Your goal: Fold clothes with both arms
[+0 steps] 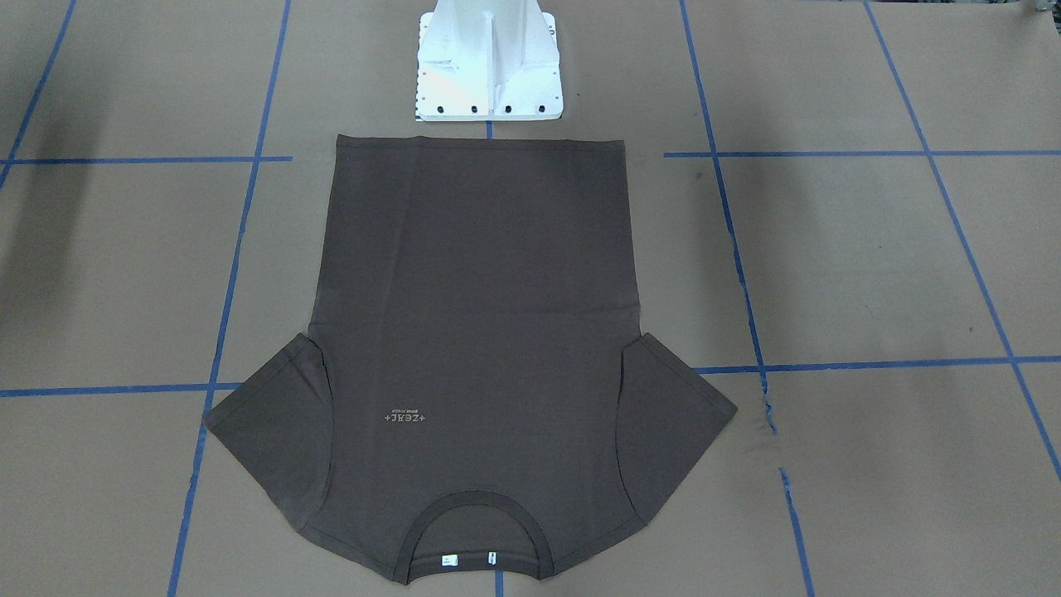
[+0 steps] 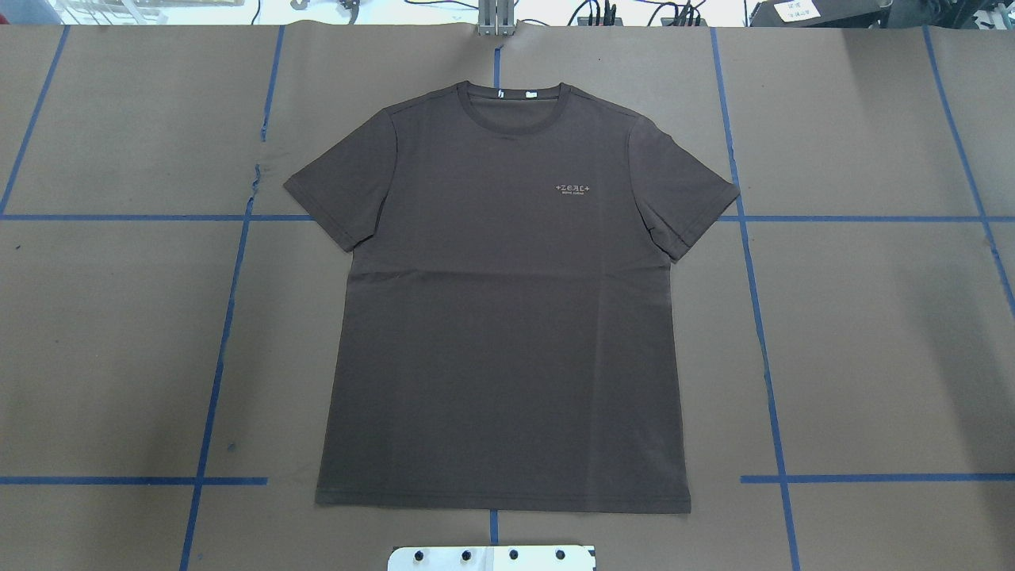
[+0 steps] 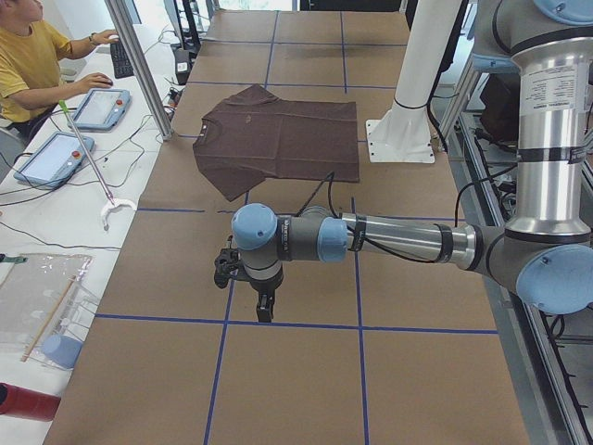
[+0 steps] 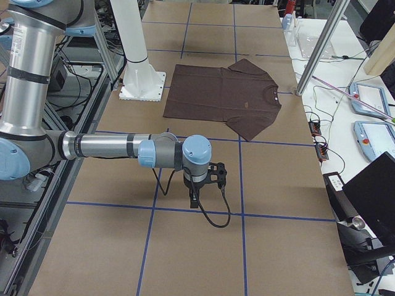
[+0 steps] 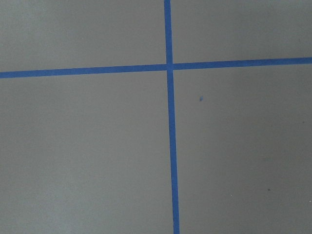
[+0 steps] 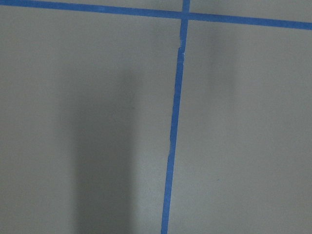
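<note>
The dark brown T-shirt (image 1: 481, 315) lies spread flat and face up on the table, sleeves out. Its collar (image 2: 519, 103) points away from the robot's base and a pale chest logo (image 2: 576, 189) shows. Neither arm touches it. In the exterior left view my left gripper (image 3: 264, 304) hangs fingers-down over bare table, well to the side of the shirt (image 3: 278, 139). My right gripper (image 4: 194, 198) hangs the same way at the opposite end, away from the shirt (image 4: 222, 95). I cannot tell whether either is open or shut. Both wrist views show only table and tape.
Brown paper with blue tape lines (image 2: 214, 373) covers the table. The white pedestal base (image 1: 489, 66) stands just behind the shirt's hem. A person sits at a side bench with tablets (image 3: 46, 158). A metal post (image 3: 139, 65) stands near the shirt's collar side.
</note>
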You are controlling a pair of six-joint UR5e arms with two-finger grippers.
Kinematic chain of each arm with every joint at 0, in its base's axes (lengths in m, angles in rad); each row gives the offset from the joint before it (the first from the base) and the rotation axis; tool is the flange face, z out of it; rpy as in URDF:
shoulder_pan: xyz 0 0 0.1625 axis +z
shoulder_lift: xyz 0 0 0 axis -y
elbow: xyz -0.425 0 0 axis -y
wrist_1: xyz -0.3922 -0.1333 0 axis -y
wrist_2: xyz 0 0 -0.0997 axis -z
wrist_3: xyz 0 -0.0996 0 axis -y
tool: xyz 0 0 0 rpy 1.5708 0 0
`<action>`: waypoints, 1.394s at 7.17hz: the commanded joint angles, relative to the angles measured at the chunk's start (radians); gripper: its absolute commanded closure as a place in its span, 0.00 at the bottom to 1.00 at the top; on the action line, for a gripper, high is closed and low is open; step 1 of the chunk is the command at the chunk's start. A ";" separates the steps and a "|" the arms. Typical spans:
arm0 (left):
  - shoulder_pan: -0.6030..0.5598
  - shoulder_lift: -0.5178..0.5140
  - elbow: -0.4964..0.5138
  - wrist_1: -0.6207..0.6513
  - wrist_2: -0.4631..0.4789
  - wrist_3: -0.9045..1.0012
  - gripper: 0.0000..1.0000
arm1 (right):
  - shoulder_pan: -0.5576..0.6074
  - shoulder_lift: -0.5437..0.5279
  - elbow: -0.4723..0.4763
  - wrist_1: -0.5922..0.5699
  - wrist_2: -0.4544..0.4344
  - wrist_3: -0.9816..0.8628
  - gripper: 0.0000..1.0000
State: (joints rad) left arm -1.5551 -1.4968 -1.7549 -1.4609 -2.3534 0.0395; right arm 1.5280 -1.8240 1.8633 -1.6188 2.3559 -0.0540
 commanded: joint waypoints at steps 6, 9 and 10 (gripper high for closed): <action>0.000 0.003 -0.077 -0.010 -0.010 -0.004 0.00 | -0.046 0.006 0.004 0.046 0.025 0.006 0.00; 0.000 0.018 -0.061 -0.123 -0.050 -0.009 0.00 | -0.246 0.142 -0.067 0.337 0.000 0.499 0.00; 0.001 0.017 -0.061 -0.127 -0.050 -0.009 0.00 | -0.297 0.249 -0.137 0.379 -0.004 0.614 0.00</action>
State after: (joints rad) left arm -1.5545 -1.4851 -1.8172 -1.5632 -2.3995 0.0329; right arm 1.3041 -1.6933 1.8005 -1.3199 2.3612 0.3884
